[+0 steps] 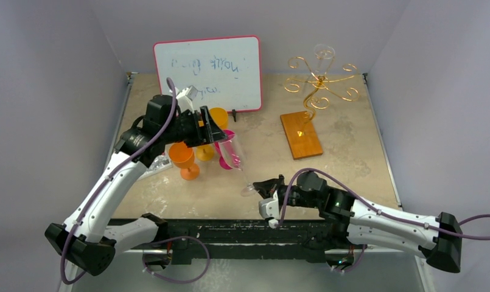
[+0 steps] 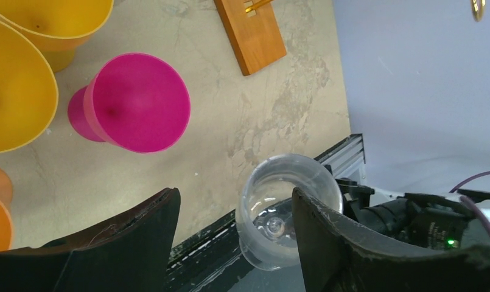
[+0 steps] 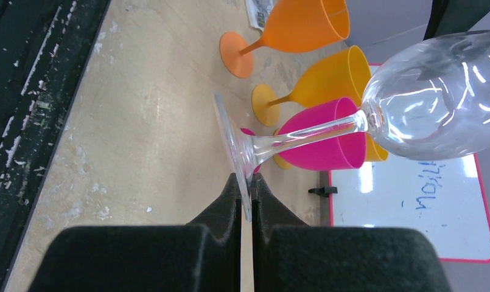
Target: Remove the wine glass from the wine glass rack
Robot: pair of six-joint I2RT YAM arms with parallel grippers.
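**Right wrist view.** The right tool (image 3: 247, 182) was fully closed, its two fingers pinching the rim of the foot of the wine glass (image 3: 425, 97). The clear stem ran up and to the right, ending in the bowl at the upper right of the frame, so the glass was tilted well off upright. Behind it on the bench (image 3: 139, 121) stood an orange cup (image 3: 303, 27), a yellow cup (image 3: 333, 79) and a pink cup (image 3: 321, 137). The whiteboard (image 3: 413, 207) lay at the lower right. This view and the top view showed the grip on the foot.

**Left wrist view.** Only this view looked into the open mouth of the bowl, at the lower centre of the frame. The left tool (image 2: 233, 194) was open, with one finger over the bowl's mouth and the other outside it. The finger at frame right overlapped the bowl's edge, and whether they touched could not be told. The finger at frame left was clear of the bowl, with bench showing in the gap. The tool gripped nothing.

**Top view.** Only this view showed the whole rack (image 1: 318, 85). It stood at the upper right of the frame, its gold scroll arms rising above its wooden base (image 1: 301, 135). The glass was off the rack and well apart from it, just left of centre between the two tools.
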